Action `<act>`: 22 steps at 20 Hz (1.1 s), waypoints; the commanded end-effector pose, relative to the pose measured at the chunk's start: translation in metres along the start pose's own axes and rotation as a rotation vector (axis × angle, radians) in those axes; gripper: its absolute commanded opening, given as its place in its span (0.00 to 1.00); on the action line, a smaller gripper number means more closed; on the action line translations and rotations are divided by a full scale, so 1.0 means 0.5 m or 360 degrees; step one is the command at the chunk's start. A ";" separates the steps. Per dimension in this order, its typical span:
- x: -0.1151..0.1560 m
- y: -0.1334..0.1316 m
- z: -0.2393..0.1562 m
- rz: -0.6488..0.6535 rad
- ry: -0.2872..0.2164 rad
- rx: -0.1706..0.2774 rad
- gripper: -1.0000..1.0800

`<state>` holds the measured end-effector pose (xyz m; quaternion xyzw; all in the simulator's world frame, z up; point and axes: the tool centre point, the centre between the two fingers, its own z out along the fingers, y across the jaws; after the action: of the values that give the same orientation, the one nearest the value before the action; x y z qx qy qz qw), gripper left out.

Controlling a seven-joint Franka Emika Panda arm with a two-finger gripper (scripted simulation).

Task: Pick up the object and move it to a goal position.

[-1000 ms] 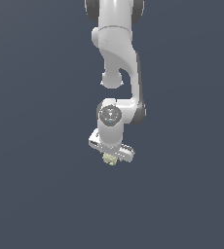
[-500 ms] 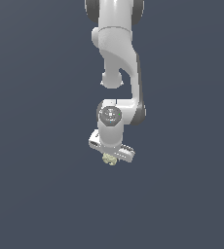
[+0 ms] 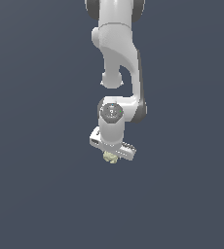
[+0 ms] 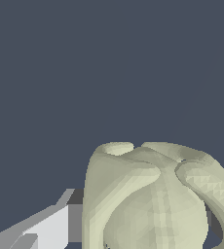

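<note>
The object (image 3: 110, 157) is a small pale yellow-green lumpy thing, sitting just under the white hand of my arm in the middle of the exterior view. My gripper (image 3: 111, 153) points down and is shut on it. In the wrist view the object (image 4: 153, 194) fills the space between the fingers. One light grey finger (image 4: 50, 226) presses against its side. The other finger is mostly hidden behind the object. The object is much narrower than the hand.
A plain dark grey-blue surface (image 3: 41, 194) fills the background in both views. The white arm (image 3: 119, 53) comes down from the exterior view's top centre. No other objects and no goal marker show.
</note>
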<state>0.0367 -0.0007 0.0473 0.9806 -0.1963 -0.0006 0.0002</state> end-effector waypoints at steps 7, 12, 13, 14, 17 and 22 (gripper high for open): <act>-0.052 -0.013 -0.069 -0.0001 0.0002 0.0002 0.00; -0.103 -0.025 -0.137 -0.0001 0.0002 0.0002 0.00; -0.115 -0.028 -0.152 -0.0001 0.0002 0.0002 0.00; -0.127 -0.030 -0.168 -0.0001 0.0002 0.0002 0.00; -0.162 -0.039 -0.215 -0.0001 0.0002 0.0002 0.00; -0.220 -0.054 -0.295 -0.0001 0.0002 0.0001 0.00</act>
<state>-0.0467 0.0613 0.1827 0.9806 -0.1960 0.0000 -0.0001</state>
